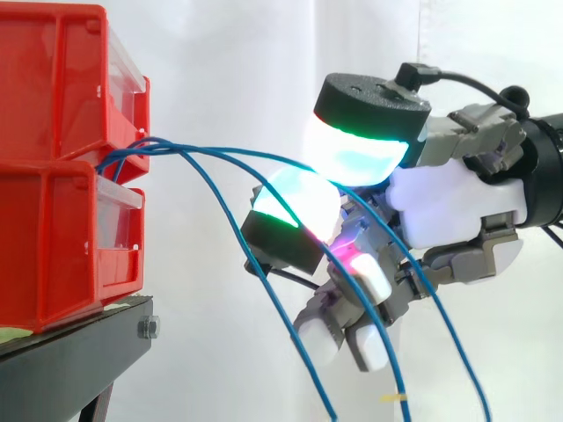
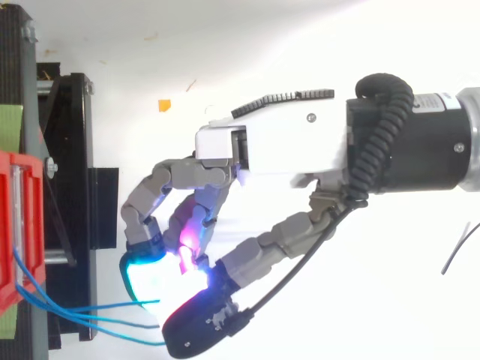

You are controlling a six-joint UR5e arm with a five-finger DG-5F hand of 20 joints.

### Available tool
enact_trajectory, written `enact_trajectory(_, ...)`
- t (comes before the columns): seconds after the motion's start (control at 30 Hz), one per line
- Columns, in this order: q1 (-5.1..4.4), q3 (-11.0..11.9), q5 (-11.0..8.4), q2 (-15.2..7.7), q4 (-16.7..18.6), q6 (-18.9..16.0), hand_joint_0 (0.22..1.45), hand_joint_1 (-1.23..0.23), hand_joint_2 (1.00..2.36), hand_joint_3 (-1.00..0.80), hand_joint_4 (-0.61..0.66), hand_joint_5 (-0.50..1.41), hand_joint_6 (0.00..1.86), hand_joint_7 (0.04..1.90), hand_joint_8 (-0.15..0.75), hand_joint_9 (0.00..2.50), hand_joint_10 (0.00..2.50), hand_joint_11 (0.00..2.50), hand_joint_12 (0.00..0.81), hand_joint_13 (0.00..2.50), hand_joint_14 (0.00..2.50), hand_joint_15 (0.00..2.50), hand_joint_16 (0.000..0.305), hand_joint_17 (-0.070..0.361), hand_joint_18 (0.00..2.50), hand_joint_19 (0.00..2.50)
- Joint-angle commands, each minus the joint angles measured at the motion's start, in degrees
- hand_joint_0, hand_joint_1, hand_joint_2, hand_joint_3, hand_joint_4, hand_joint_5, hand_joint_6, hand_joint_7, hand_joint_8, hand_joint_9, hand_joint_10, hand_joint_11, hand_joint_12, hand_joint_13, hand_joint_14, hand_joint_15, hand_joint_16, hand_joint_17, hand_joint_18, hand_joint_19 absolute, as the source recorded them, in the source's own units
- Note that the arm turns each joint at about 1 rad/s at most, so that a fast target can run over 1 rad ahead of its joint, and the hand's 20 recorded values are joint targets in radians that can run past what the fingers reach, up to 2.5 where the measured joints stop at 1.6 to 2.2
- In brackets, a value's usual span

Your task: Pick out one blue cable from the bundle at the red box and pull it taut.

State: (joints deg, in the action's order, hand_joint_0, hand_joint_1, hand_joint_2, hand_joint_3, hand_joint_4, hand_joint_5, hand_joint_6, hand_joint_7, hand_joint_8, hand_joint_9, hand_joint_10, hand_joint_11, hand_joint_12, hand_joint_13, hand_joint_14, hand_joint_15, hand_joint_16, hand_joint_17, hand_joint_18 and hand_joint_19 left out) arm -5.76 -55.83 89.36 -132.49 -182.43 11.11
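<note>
Blue cable: judged thin, limp, slick; one strand pinched btw. pads of robot hand; firm grip req'd near red box.

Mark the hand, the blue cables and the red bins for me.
hand (image 1: 457,207), side view, white palm.
blue cables (image 1: 139,146), side view, where they leave the bins.
red bins (image 1: 53,88), side view, upper bin's side wall.
</note>
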Motion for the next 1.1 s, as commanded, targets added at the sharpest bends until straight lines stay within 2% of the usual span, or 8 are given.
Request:
enact_trajectory(0.0, -0.22, 1.17, -0.23, 0.04, -1.97, -2.41, 0.60, -0.79, 1.01, -0.02, -0.10, -0.06, 0.91, 1.13, 0.346, 1.14, 0.02, 0.61, 0.393, 0.81, 0.01, 0.39, 0.062, 0.139, 0.80, 0.60)
enact_trajectory(0.4, -0.39, 1.08, -0.23, -0.05, -3.02, -13.92, 0.58, -0.72, 1.01, -0.10, -0.02, -0.07, 0.91, 1.09, 0.352, 1.21, 0.02, 0.65, 0.400, 0.85, 0.01, 0.42, 0.062, 0.140, 0.79, 0.64)
enact_trajectory(0.6, 0.05, -0.94, 0.03, -0.05, -2.67, -20.16, 0.57, -0.71, 1.01, -0.15, 0.01, -0.09, 0.91, 1.07, 0.349, 1.20, 0.03, 0.68, 0.394, 0.84, 0.02, 0.44, 0.060, 0.136, 0.77, 0.65)
enact_trajectory(0.8, 0.13, -1.73, 0.12, -0.05, -0.12, -22.54, 0.55, -0.66, 1.02, -0.24, 0.02, -0.11, 0.91, 1.04, 0.324, 1.18, 0.03, 0.73, 0.364, 0.82, 0.02, 0.47, 0.053, 0.118, 0.70, 0.71)
enact_trajectory(1.07, 0.13, -1.91, 0.20, -0.05, 0.23, -22.54, 0.54, -0.63, 1.01, -0.35, 0.03, -0.11, 0.90, 1.01, 0.327, 1.18, 0.03, 0.73, 0.370, 0.83, 0.02, 0.47, 0.053, 0.120, 0.71, 0.70)
